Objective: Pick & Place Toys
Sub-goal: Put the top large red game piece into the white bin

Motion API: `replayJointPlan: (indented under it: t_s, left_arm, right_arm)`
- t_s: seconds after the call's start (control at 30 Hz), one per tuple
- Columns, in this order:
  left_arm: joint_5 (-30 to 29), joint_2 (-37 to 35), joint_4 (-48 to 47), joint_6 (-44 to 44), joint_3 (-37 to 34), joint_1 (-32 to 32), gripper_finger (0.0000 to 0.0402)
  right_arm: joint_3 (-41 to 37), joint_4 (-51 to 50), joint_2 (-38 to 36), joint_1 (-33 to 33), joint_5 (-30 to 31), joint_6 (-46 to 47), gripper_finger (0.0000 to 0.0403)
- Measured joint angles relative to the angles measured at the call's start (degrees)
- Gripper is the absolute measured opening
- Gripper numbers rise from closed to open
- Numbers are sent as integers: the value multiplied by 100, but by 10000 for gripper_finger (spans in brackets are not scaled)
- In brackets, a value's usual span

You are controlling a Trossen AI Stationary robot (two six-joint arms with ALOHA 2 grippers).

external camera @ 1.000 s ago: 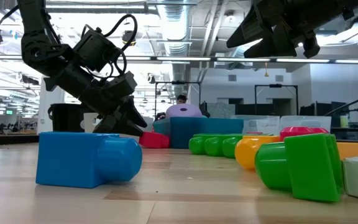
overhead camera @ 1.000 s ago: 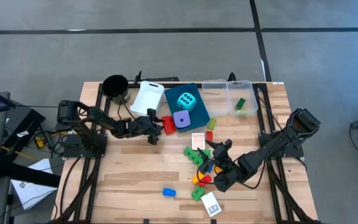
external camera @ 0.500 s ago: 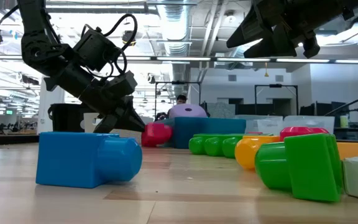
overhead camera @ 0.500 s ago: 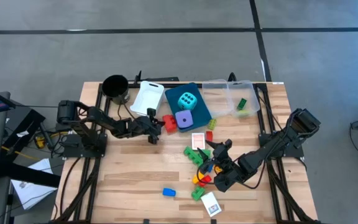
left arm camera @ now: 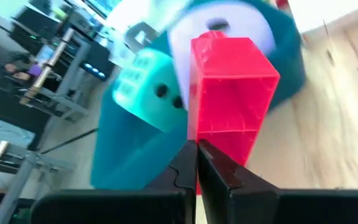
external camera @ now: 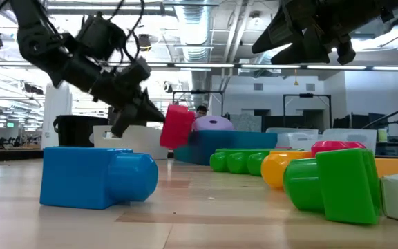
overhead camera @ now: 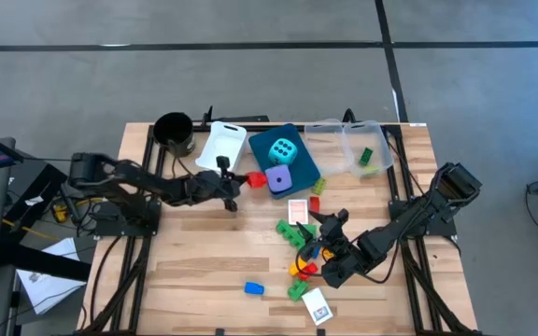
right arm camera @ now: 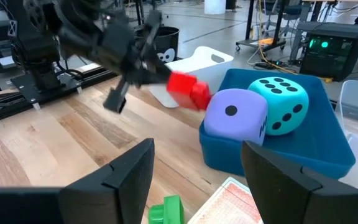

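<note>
From above, the left claw (overhead camera: 233, 179) is clamping a red brick (overhead camera: 255, 179) just beside the blue bin (overhead camera: 299, 166). At table level, the brick (external camera: 177, 126) is hanging lifted, long axis near upright. The right claw (overhead camera: 330, 245) is hovering with fingers apart.

You've got a light wood plank surface (overhead camera: 204, 261) on a black frame. Along the far edge: black round cup (overhead camera: 173, 131), white bin (overhead camera: 220, 146), blue bin (overhead camera: 297, 163), clear bin (overhead camera: 325, 142) and a second clear bin (overhead camera: 378, 140), side by side. Mid-surface, right of centre: a loose cluster of bricks, green brick (overhead camera: 291, 231) and orange brick (overhead camera: 300, 272) among them, a flat card (overhead camera: 298, 211) just beside it. Nearer you, a blue brick (overhead camera: 254, 288) sits apart on the left, a second card (overhead camera: 317, 306) near the front edge beside another green brick (overhead camera: 296, 291).
</note>
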Motion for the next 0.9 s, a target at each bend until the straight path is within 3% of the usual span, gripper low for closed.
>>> replayJointPlan:
  t_s: [0.2,0.43,0.67,0.9]
  left_arm:
    - [-614,-1160,-441,8,0,-169,0]
    - [-2005,-2292,-1532,-39,0,-114,0]
    - [-2059,-2535,-2767,-824,0,111,8]
    - [-2060,-2534,-3053,-1371,-2,402,64]
  right_arm:
    - [1,25,0,0,-142,2,234]
    - [0,63,0,2,-142,2,234]
    - [1,90,0,2,-142,0,234]
    - [1,107,0,1,-144,0,234]
